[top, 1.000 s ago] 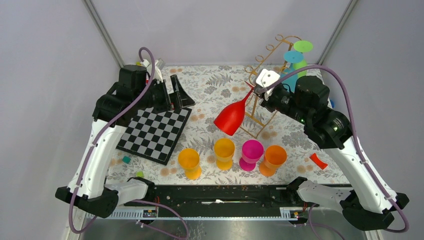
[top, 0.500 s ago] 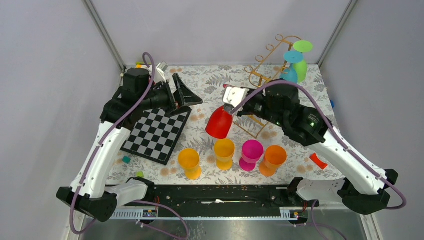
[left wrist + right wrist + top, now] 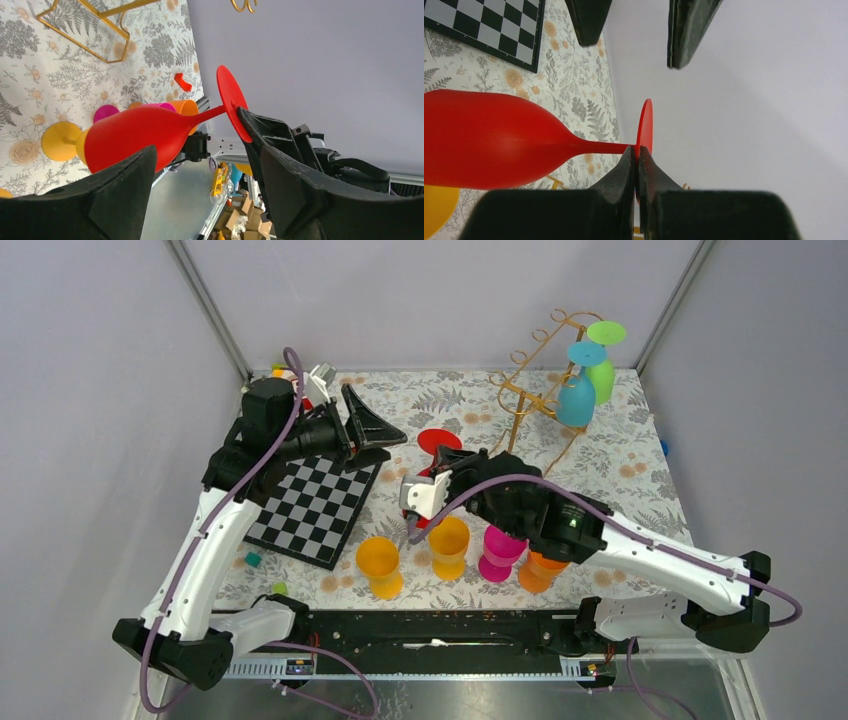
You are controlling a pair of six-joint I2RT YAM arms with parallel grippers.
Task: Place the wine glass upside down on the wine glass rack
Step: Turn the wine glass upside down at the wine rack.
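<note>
Left arm reaches over the checkerboard (image 3: 310, 505) on the floral surface (image 3: 610, 455). Left tool (image 3: 390, 443) is spread wide with nothing between its fingers. In the left wrist view one finger lies just beside the foot of the red wine glass (image 3: 135, 135). Whether they touch cannot be told.

Wine glass is off the surface, held nearly upright, with the foot up and the bowl down. From above only the foot and a little of the bowl show. The rest is under the right wrist.

Right tool (image 3: 638, 159) is pinched on the foot, one finger on each face.

Front row under the right arm holds four cups: orange-yellow cup (image 3: 378, 562), yellow cup (image 3: 449, 540), magenta cup (image 3: 500, 545), orange cup (image 3: 540, 565).

Wine glass rack (image 3: 525, 397) stands at the far right of the surface, apart from the red glass and to its right. Blue glass (image 3: 576, 395) and green glass (image 3: 601, 375) hang from it, bowls down.
</note>
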